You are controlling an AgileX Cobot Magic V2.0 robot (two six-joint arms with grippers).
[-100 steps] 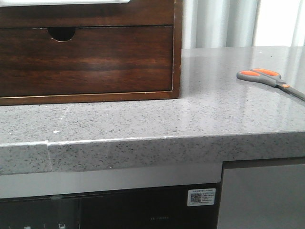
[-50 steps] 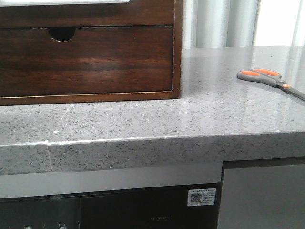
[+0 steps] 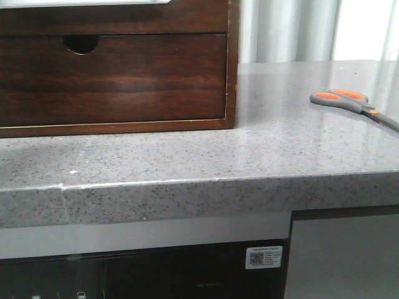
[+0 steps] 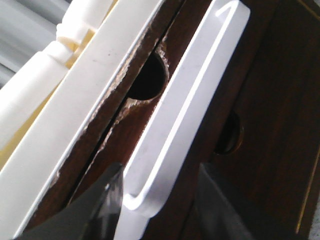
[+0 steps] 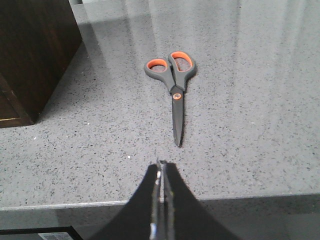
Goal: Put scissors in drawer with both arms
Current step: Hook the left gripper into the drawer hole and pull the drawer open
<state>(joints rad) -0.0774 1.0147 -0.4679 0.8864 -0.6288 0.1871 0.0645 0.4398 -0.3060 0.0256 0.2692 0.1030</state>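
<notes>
Scissors (image 5: pixel 172 85) lie flat on the grey countertop (image 5: pixel 250 125), well ahead of the right claw (image 5: pixel 161 175), whose fingers are pressed together, blade tips pointing back toward it. Left claw (image 4: pixel 160 200) is spread, straddling the white strip (image 4: pixel 185 110) along the drawer (image 4: pixel 260 125) top.

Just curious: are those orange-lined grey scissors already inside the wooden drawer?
No, the grey scissors with orange-lined handles lie flat on the speckled grey countertop.

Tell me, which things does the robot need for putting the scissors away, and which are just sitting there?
For the job:
scissors
top drawer with the white strip
left pincer, open
right pincer, shut

Just there:
notched drawer
grey counter
curtain
sticker
</notes>
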